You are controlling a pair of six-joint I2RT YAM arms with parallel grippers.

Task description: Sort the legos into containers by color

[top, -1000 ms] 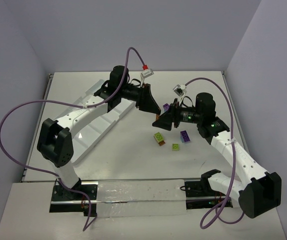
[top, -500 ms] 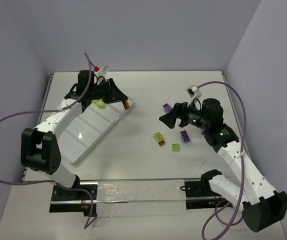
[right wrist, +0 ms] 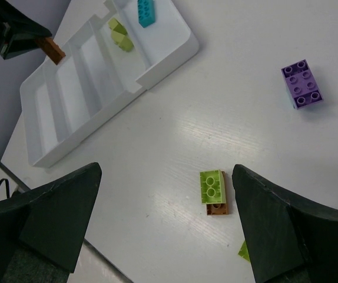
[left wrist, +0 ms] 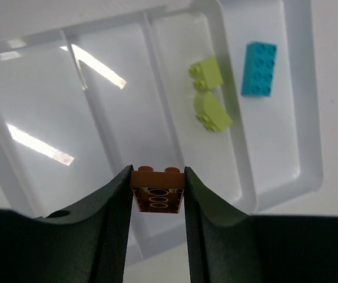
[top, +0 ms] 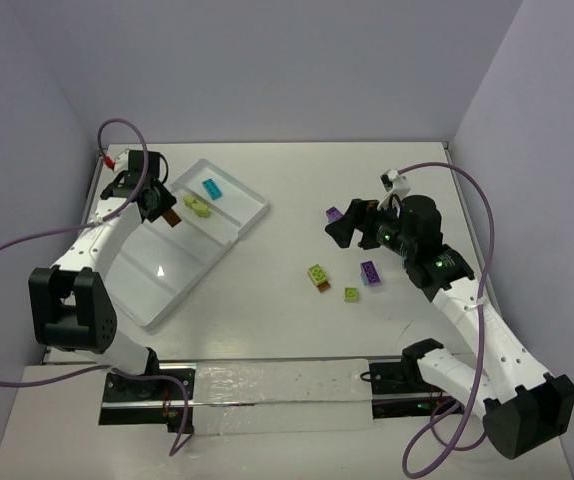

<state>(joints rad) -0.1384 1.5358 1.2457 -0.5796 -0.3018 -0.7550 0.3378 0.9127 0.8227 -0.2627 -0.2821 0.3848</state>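
Your table (top: 267, 290) is white, with pale walls (top: 267, 70) around it. Your left gripper (left wrist: 157, 197) pinches a brown brick (left wrist: 157, 190) over the white tray (left wrist: 310, 147). Only that wrist view shows the brick's hollow underside. Two green bricks (left wrist: 212, 111) and a teal brick (left wrist: 259, 69) lie in neighbouring slots. Your right gripper (right wrist: 166, 171) is spread wide over the table, near a purple brick (right wrist: 302, 84).
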